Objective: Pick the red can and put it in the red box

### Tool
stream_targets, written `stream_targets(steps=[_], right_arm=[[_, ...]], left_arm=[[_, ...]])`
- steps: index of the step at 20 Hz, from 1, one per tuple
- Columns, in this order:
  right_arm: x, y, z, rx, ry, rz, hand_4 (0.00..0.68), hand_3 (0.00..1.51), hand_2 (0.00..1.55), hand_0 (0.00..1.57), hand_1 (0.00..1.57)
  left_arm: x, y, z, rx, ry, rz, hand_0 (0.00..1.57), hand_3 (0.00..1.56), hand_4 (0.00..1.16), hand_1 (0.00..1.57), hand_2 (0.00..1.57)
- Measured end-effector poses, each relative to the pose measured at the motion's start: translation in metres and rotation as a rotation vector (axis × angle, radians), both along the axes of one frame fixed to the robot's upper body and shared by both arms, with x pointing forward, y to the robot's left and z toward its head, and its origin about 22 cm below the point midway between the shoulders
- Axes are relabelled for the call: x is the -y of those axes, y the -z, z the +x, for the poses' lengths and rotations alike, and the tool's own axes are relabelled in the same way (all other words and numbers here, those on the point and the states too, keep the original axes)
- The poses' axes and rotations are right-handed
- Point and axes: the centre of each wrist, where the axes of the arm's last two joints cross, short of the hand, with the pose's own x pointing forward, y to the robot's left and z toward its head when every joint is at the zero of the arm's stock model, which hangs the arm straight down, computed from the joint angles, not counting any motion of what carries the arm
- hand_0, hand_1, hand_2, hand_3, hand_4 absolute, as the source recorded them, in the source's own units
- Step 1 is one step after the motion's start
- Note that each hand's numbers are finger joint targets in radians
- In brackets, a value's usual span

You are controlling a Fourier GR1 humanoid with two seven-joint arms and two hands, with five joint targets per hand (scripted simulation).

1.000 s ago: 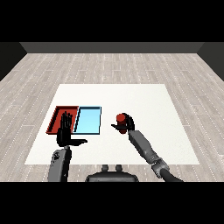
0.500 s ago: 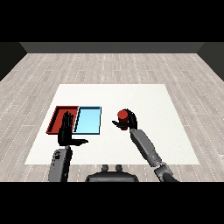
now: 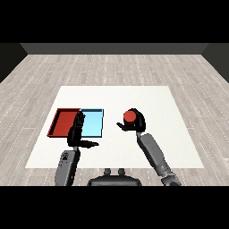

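1. My right hand point(image 3: 133, 121) is raised, forearm angled inward, fingers and thumb curled round the red can point(image 3: 129, 116).
2. My left hand point(image 3: 77, 133) stands upright, fingers straight, thumb out sideways.

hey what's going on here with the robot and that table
The robot's right hand is curled round a red can, holding it to the right of two trays that lie side by side on the white table. The can is not in the red tray yet; that tray is the left one, beside the light blue tray. The left hand is open, fingers straight, at the near edge of the trays and holding nothing.
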Motion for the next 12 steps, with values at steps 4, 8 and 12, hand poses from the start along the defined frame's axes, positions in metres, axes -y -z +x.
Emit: stream_targets(steps=[4,8,12], right_arm=[[-0.025,-0.017,0.001,0.03,-0.004,0.006,0.636,1.39,1.43,1.48,1.48],[-0.031,-0.026,0.003,0.065,-0.004,0.011,0.628,1.38,1.4,1.44,1.44],[-0.027,-0.029,-0.006,0.095,-0.013,0.019,0.627,1.39,1.41,1.42,1.42]], left_arm=[[0.016,-0.011,-0.001,-0.026,0.032,0.029,0.0,0.0,0.0,0.0,0.0],[0.027,-0.018,-0.005,-0.039,0.045,0.046,0.0,0.0,0.0,0.0,0.0],[0.046,-0.02,0.002,-0.065,0.068,0.075,0.0,0.0,0.0,0.0,0.0]])
